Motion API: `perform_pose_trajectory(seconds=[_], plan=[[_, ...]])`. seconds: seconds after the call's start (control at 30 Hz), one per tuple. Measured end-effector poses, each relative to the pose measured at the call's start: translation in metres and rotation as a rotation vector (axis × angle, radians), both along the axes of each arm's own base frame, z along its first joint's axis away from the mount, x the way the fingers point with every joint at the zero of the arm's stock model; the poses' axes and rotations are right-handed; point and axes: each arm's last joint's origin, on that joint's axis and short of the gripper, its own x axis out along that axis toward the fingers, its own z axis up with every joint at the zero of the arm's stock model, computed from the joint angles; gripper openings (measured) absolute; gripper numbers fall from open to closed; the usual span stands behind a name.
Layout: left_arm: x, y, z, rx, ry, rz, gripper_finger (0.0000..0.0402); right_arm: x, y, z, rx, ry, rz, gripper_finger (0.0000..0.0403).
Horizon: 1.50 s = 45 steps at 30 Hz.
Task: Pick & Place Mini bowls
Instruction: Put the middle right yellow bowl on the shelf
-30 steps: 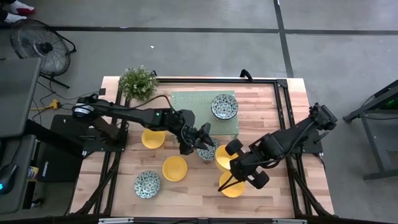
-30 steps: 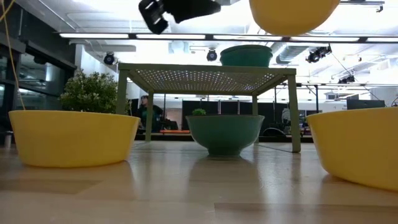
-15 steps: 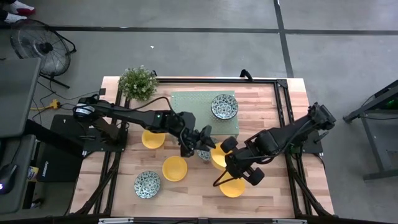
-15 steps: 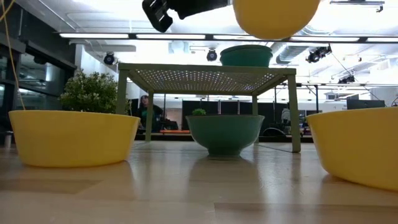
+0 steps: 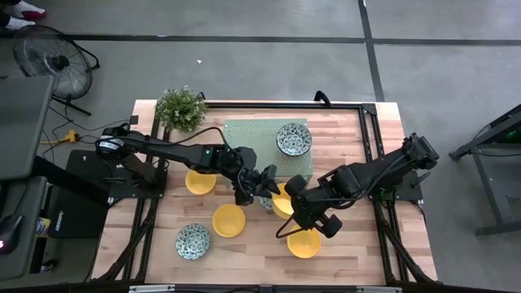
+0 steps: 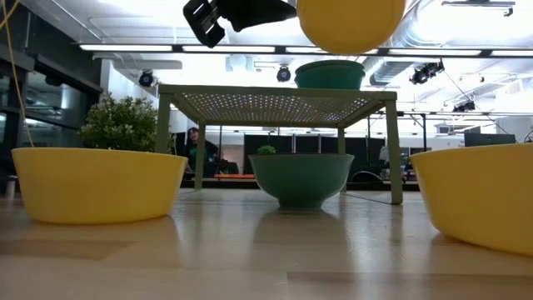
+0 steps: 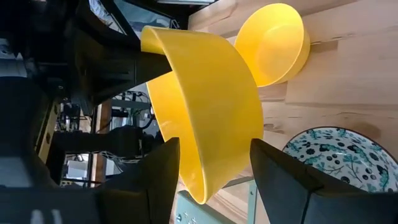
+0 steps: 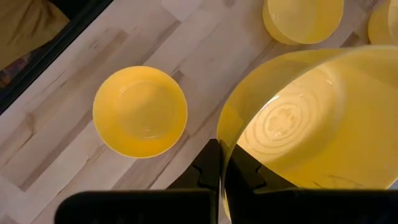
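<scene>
Mid-table, the right gripper (image 5: pixel 286 205) has its fingers clamped on the rim of a yellow mini bowl (image 5: pixel 282 203), carried clear of the wood – the left gripper (image 5: pixel 267 181), fingers half open and empty, hangs just beside it over a patterned bowl (image 7: pixel 339 155), probably waiting for a handoff.

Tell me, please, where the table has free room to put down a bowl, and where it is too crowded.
Free: the bare wood at the table's right front, beside the front yellow bowl, and the strip right of the green stand. Crowded: the middle, where the open left gripper meets the right gripper, shut on a lifted yellow bowl, above a patterned bowl.
</scene>
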Motion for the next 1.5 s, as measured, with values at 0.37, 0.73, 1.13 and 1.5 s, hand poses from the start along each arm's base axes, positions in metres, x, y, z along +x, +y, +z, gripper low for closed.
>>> perform_pose_trajectory(seconds=[0.37,0.73,1.13,1.5], plan=[[0.0,0.0,-0.001,-0.016,0.016,0.012,0.0107,0.001,-0.001,0.0,-0.005,-0.012,0.015,0.0],[-0.003,0.0,-0.007,0.034,0.065,-0.011,0.0008,0.003,-0.001,0.001,-0.005,-0.025,0.003,0.0004],[-0.002,0.0,-0.003,0.032,0.036,-0.005,0.0,0.009,-0.001,0.004,0.008,-0.092,-0.045,0.0122],[-0.005,0.003,-0.006,0.06,0.079,0.072,0.0,0.001,-0.003,0.031,-0.135,-0.187,-0.14,0.02]])
